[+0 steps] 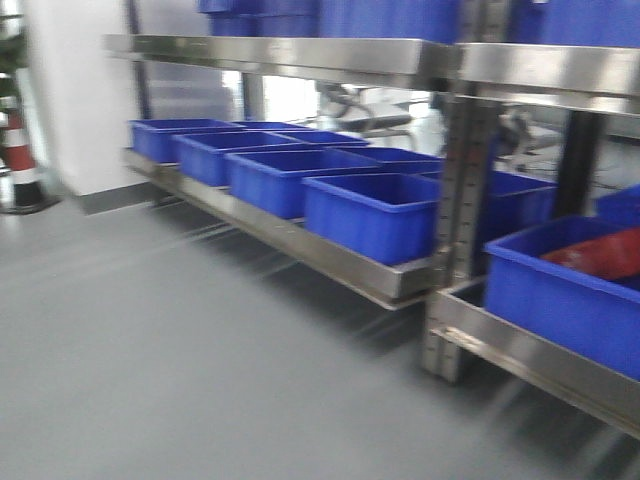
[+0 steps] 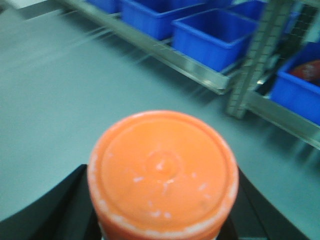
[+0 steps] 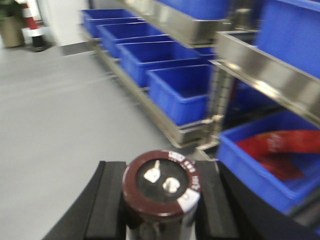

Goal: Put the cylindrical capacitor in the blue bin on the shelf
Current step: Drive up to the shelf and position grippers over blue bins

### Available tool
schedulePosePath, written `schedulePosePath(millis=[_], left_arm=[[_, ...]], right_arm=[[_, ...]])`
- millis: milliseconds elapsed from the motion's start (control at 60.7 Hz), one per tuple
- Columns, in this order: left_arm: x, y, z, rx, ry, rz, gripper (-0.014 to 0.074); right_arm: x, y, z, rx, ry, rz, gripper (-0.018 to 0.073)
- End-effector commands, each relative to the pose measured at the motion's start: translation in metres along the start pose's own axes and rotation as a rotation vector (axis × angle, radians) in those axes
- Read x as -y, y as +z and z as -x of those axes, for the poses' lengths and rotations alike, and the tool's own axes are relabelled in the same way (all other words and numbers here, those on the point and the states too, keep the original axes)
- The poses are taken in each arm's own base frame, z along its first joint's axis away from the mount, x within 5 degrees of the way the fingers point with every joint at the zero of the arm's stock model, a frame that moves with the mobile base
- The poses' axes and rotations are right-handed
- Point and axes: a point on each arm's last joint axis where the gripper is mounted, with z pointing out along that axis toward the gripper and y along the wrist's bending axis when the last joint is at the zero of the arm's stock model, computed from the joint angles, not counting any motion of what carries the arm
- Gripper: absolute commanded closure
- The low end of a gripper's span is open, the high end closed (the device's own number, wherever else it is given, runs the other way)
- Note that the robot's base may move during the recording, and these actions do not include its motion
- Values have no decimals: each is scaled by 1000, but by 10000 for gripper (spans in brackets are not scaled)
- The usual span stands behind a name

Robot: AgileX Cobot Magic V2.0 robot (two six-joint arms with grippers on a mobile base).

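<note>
Right pincer (image 3: 161,206) snug around capacitor (image 3: 161,182)

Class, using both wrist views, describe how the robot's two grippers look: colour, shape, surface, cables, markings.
Both are black and matte. The left gripper shows only two dark fingers flaring outward at the frame's bottom. The right gripper has broad fingers with squared inner blocks and curved outer shells. No cables or markings show; the arms are out of view.
</note>
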Motion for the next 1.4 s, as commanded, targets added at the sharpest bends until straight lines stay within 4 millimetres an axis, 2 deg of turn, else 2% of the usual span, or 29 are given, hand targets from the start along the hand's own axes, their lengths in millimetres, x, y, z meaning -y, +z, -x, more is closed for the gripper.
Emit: schedulePosePath(millis=[0, 1385], left_arm=[[1, -1, 2, 30, -5, -10, 707], [1, -1, 2, 30, -5, -10, 707]], right_arm=[[0, -3, 4, 37, -5, 0, 713], [0, -3, 4, 37, -5, 0, 713]])
